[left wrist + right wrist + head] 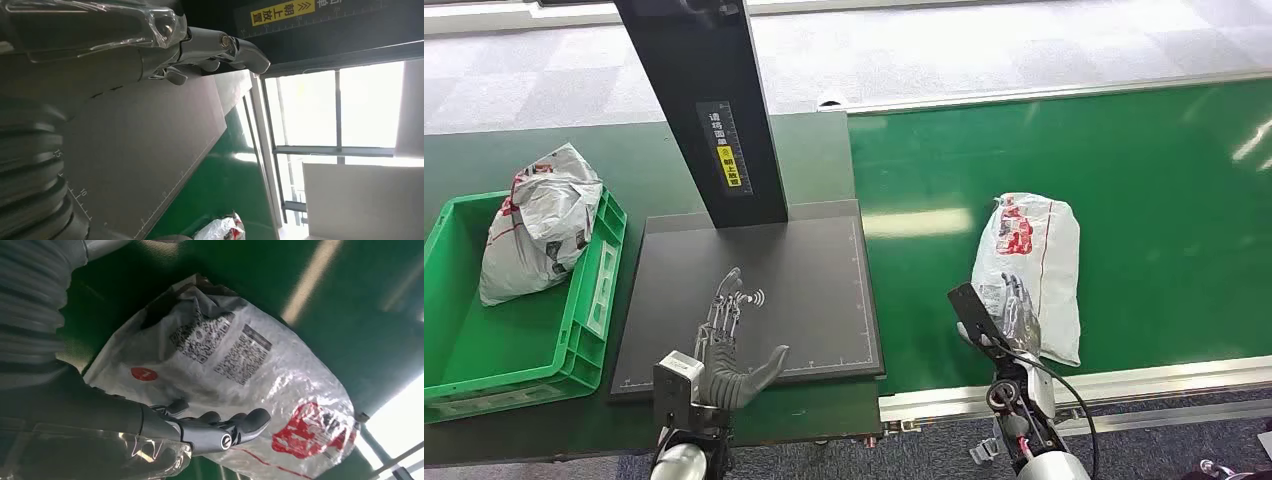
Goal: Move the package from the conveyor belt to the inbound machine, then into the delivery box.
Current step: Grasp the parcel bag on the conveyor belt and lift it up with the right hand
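The package (1030, 272) lies on the green conveyor belt (1164, 200); our right hand (1014, 305) reaches over it, seemingly ungrasping, our left hand (729, 345) spread, holding nothing.

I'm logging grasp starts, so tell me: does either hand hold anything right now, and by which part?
Nothing is held. The right hand hovers open over the near end of the white plastic package; the left hand is open above the dark scanner plate.

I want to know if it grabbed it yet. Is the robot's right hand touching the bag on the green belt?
Cannot tell. In the right wrist view the right hand lies over the bag, and neither contact nor gap shows plainly.
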